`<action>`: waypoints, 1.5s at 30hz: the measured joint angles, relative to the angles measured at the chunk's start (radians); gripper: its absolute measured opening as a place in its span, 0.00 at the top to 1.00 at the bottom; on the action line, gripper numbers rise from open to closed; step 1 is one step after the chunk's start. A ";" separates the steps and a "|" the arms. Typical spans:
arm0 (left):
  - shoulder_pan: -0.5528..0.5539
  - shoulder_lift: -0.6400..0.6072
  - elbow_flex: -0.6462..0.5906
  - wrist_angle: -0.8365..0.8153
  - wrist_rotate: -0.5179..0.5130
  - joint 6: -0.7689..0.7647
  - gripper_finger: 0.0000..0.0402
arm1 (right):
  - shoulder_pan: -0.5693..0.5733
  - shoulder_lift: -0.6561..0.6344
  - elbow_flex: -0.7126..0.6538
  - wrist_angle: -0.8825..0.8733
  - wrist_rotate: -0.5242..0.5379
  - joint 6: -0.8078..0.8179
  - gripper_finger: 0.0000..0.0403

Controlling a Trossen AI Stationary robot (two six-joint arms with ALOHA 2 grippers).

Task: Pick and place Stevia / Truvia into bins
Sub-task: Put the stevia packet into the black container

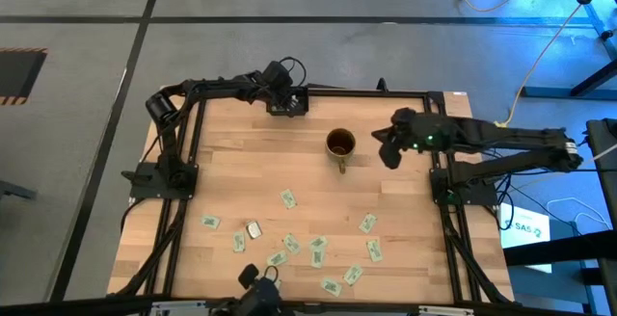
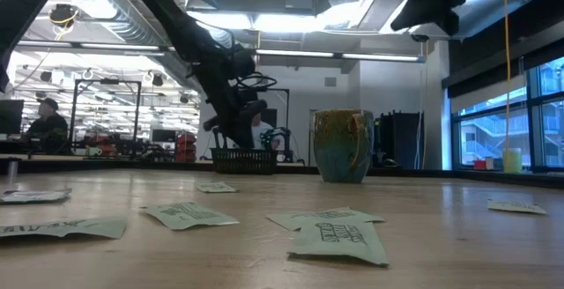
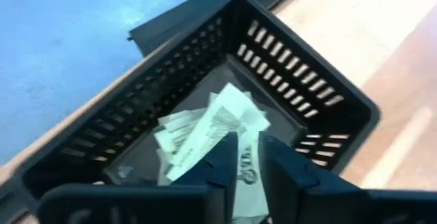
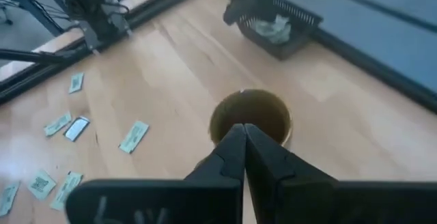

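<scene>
A black slotted tray [image 3: 293,74] stands at the table's far edge and holds several white-and-green Stevia sachets [image 3: 205,125]. My left gripper [image 3: 247,152] hangs over it, pointing down into it, its fingers a little apart, and one sachet [image 3: 244,173] shows in the gap. In the high view this gripper [image 1: 286,99] covers most of the tray. A brown-gold mug [image 1: 339,144] stands upright in the far middle of the table. My right gripper [image 4: 243,132] is shut with nothing in it, raised above and to the right of the mug [image 4: 250,115]. My left gripper comes slanting down from above, with its fingertips [image 3: 229,145] on either side of a sachet lying on the pile in the tray. I cannot tell whether they touch it.
Several more sachets [image 1: 287,198] lie flat and scattered over the near half of the table, among them one darker packet [image 1: 254,229]. Bare wood lies between the mug and the tray [image 2: 243,159]. Black frame rails run along both table sides.
</scene>
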 joint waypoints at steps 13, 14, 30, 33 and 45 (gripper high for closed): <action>-0.135 -0.227 0.002 -0.039 0.384 0.222 0.78 | -0.003 -0.036 0.000 0.003 0.099 -0.260 0.97; -0.171 -0.248 0.002 -0.058 0.382 0.271 0.78 | -0.003 -0.036 0.000 0.003 0.122 -0.259 0.97; -0.663 -0.253 -0.020 -0.401 0.014 0.406 0.70 | -0.003 -0.020 0.000 0.051 0.131 -0.339 0.97; -0.698 -0.204 -0.020 -0.396 -0.038 0.372 0.73 | -0.005 -0.014 0.000 0.060 0.131 -0.350 0.97; -0.743 -0.014 -0.020 -0.405 -0.026 0.318 0.73 | -0.014 0.008 -0.001 0.033 0.131 -0.366 0.96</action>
